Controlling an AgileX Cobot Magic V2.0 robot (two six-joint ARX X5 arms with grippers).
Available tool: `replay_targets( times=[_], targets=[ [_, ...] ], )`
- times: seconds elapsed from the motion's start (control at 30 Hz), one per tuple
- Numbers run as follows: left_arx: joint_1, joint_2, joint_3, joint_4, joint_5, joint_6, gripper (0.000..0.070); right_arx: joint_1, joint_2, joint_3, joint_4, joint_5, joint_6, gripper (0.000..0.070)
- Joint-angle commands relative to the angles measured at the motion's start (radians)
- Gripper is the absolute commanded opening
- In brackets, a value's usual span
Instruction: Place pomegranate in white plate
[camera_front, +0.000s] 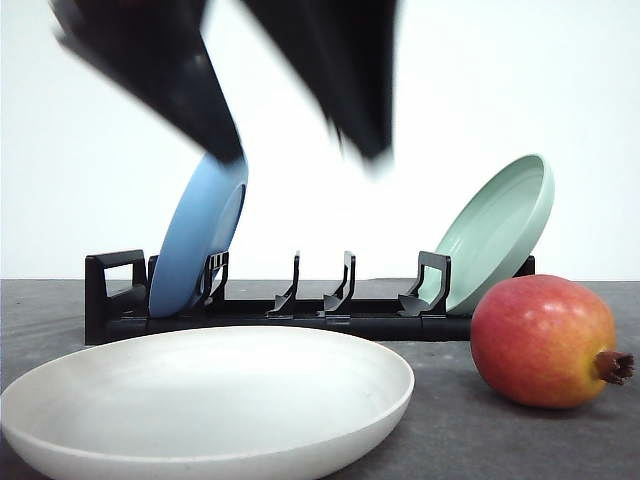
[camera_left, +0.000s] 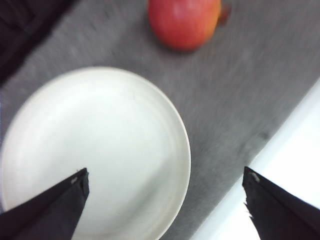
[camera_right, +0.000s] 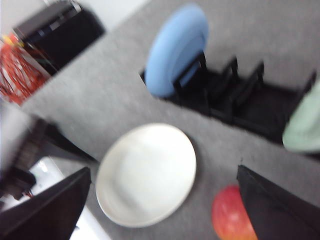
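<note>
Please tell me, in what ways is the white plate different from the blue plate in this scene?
The white plate lies flat on the grey table; the blue plate stands tilted on its edge in the black rack. The white plate is cream and sits in front of the rack, while the blue plate is pale blue and occupies the rack's left end slot. Both are round, shallow and empty.

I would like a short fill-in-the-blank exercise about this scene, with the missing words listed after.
1. The pomegranate lies on the gray mat, not yet on the ____ plate.
2. The blue plate stands in the black ____.
3. In the front view, the pomegranate lies in front of the pale ____ plate.
4. The left end effector is ____.

Missing words: white; rack; green; open
</note>
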Motion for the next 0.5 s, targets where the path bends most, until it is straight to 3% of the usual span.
replay_targets(
  times=[0.0, 0.3, 0.4, 0.47],
  targets=[
    [-0.016, -0.045, 0.011, -0.003, -0.001, -0.016, 0.0597, 0.013, 0.036, 0.017, -0.014, 0.017, 0.009, 0.0596],
    [-0.017, -0.305, 0.011, -0.043, -0.001, -0.01, 0.0596, 0.068, 0.25, 0.017, -0.041, 0.056, 0.001, 0.064],
    [-0.017, -0.366, 0.008, -0.083, -0.001, -0.009, 0.0596, 0.091, 0.326, 0.017, -0.042, 0.117, -0.008, 0.0699],
    [-0.017, -0.406, -0.003, -0.095, -0.001, -0.015, 0.0596, 0.108, 0.373, 0.017, -0.04, 0.167, -0.014, 0.07]
  ],
)
